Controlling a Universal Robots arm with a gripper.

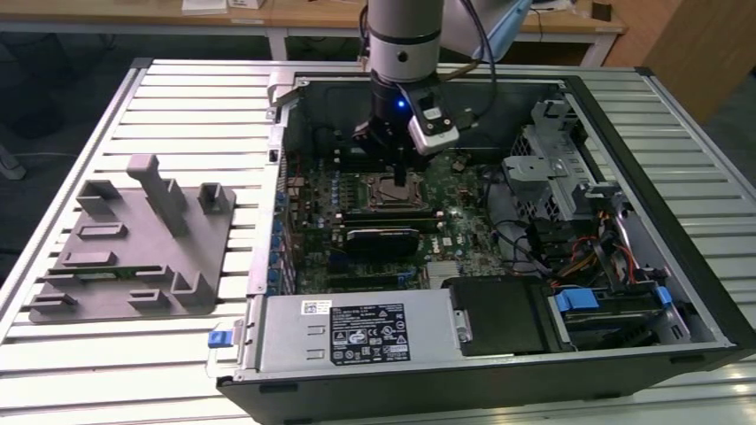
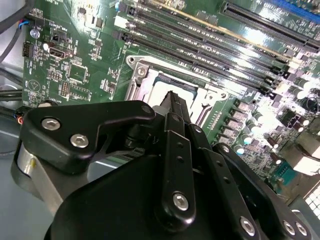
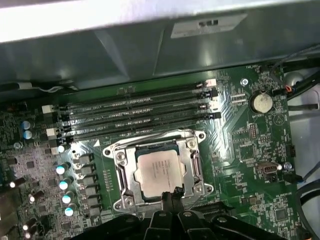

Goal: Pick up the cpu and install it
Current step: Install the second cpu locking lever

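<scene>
My gripper point(image 3: 172, 196) hangs just over the socket point(image 3: 156, 170), fingers drawn together with nothing between them. The cpu point(image 3: 158, 169) lies flat in the socket on the motherboard point(image 3: 250, 150). Beyond it run the memory slots point(image 3: 135, 112), then the case wall point(image 3: 125, 55)

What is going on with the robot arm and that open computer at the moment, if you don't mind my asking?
The arm has reached down into the open computer case, with its gripper right over the motherboard's socket. The cpu already lies in the socket, its silver top showing in the first wrist view. The gripper's fingertips sit together at the chip's edge, holding nothing. The grey tray stands outside the case on the table.
</scene>
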